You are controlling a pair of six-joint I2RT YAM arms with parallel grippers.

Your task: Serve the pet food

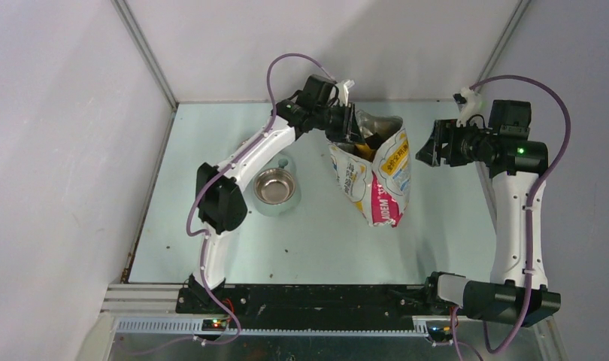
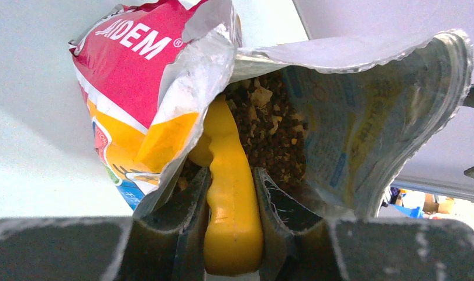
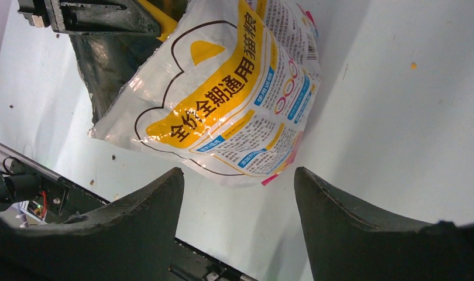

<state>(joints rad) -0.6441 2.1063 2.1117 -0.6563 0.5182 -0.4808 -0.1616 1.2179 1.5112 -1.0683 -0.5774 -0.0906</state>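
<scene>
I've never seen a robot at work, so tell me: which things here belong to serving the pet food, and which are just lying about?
For the job: kibble, inside the open bag; scoop, gripped by the left claw; metal bowl; right claw, open beside the bag.
Lying about: stray crumbs on the table; purple cables.

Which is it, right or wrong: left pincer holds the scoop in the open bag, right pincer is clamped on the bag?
Wrong: the right wrist view shows the right pincer open, holding nothing. The left pincer does hold the scoop in the open bag.
</scene>
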